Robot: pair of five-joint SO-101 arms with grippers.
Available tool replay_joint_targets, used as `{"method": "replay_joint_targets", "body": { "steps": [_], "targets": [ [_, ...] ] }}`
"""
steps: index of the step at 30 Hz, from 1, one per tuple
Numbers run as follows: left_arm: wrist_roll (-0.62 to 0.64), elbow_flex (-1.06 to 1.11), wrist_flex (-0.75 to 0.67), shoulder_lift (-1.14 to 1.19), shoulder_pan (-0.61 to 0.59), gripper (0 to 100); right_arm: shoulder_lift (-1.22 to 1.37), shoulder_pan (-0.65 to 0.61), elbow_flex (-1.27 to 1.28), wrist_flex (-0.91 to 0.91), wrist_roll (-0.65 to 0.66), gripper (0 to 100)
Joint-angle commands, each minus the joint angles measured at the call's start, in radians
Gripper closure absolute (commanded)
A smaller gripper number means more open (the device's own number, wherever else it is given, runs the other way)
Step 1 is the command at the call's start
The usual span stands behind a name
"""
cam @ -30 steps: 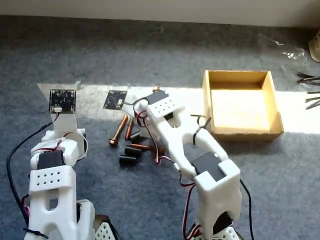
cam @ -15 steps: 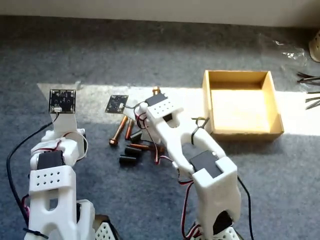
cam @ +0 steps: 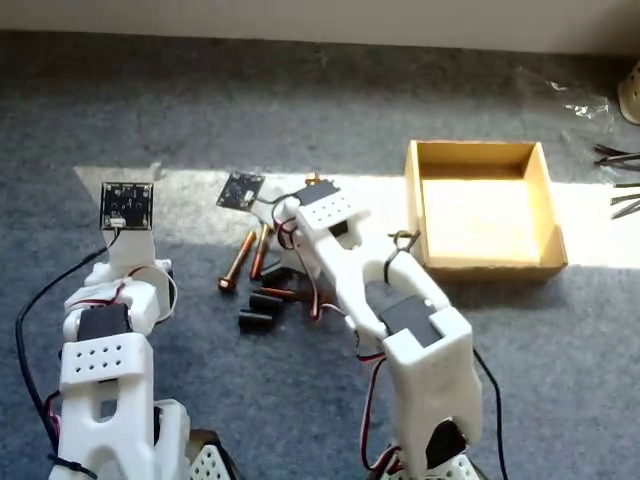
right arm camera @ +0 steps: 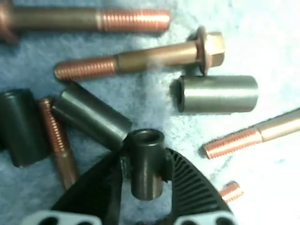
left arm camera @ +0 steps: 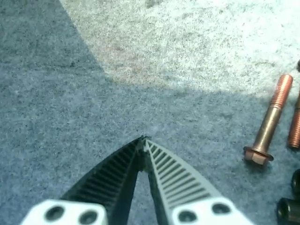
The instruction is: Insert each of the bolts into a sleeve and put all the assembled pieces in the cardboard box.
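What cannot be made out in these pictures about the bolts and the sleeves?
High view: the white plastic right arm covers part of the pile, so the copper-coloured metal bolts and black cylindrical sleeves cannot be counted.
Right wrist view: the right end effector, shut on an upright black sleeve, hides most of a copper threaded stub.
Left wrist view: the picture's edge cuts off two dark round sleeves.

Right arm point(cam: 345, 265) slightly farther forward now, over the bolts point(cam: 238, 260).

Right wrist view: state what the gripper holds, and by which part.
The right gripper holds a dark sleeve, pinched across the sides of its barrel, near mid-length.
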Motion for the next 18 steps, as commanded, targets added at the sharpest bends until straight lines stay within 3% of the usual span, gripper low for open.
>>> {"method": "replay_joint_targets", "body": {
  "steps": [1,7,18],
  "targets": [
    [0.005,-0.007,-0.018,-0.002,-0.015,99,0.001,-0.002,0.004,0.053,-0.002,98.5],
    [0.005,-0.007,-0.018,-0.002,-0.015,99,-0.008,0.001,-0.002,0.088,-0.011,99.3],
    [0.005,-0.005,-0.020,0.002,-0.015,99,-0.209,0.004,-0.004,0.104,-0.221,99.5]
  ]
}}
